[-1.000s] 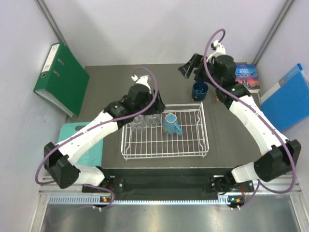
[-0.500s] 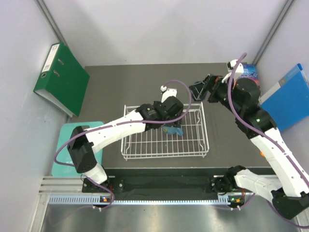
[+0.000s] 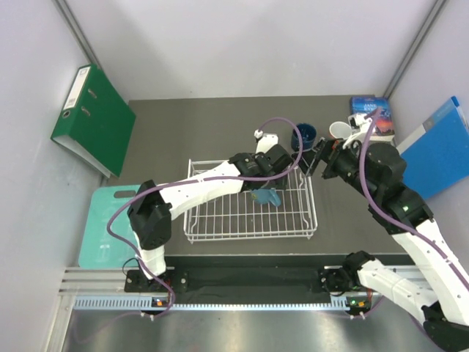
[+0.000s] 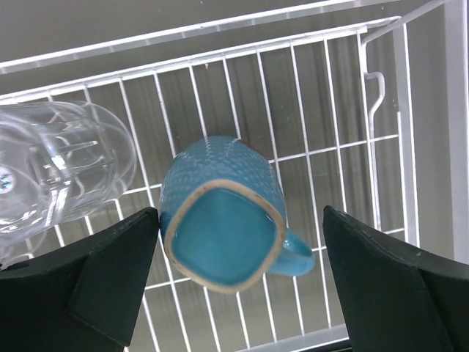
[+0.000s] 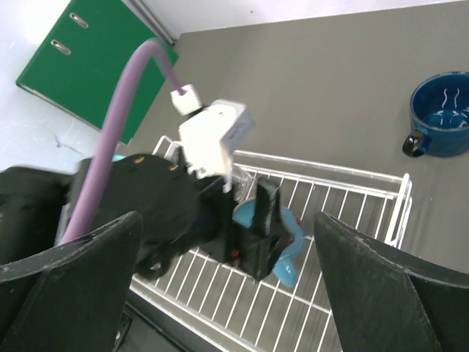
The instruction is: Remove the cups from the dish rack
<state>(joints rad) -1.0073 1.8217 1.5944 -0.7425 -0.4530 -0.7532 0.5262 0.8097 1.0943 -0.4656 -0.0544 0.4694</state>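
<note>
Your left gripper (image 4: 242,257) hangs spread wide over the light blue mug (image 4: 220,213) in the dish rack (image 4: 370,81); lower, then pinch its body.

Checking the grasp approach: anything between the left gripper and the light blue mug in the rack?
Nothing visible. The left gripper is open, its fingers either side of the light blue mug in the dish rack. A clear glass tumbler lies close beside one finger, outside the gap.

Bright, even light; soft shadows, little blur.
</note>
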